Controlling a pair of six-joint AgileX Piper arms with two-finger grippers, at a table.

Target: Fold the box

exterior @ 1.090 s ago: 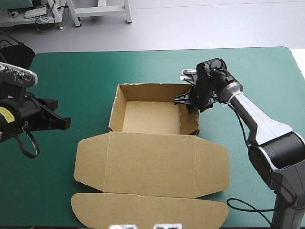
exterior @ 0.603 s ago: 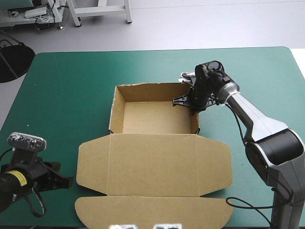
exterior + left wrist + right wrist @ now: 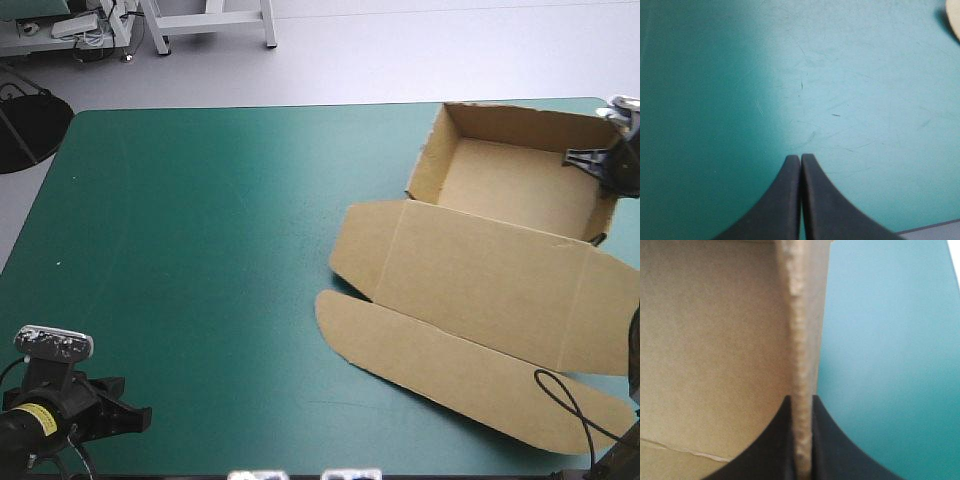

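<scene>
The brown box (image 3: 500, 255) stands as an open tray at the table's far right corner, its lid lying flat toward the front. My right gripper (image 3: 606, 160) is at the tray's right wall, shut on the box; in the right wrist view the wall's upper edge (image 3: 801, 365) runs between the black fingers (image 3: 781, 440). My left gripper (image 3: 800, 159) is shut with nothing in it, low at the table's near left corner, over bare teal-green cover (image 3: 840, 90). A pale corner of the lid (image 3: 955, 20) shows far ahead of it.
The box's lid (image 3: 470, 340) and its rounded front flap reach toward the table's right and front edges. A black round object (image 3: 25, 125) sits off the table's far left corner. A white frame's legs (image 3: 210, 25) stand beyond the far edge.
The right gripper has dragged the box from the table's middle to the far right corner, turning it slightly. The left arm has come down to the near left corner.
</scene>
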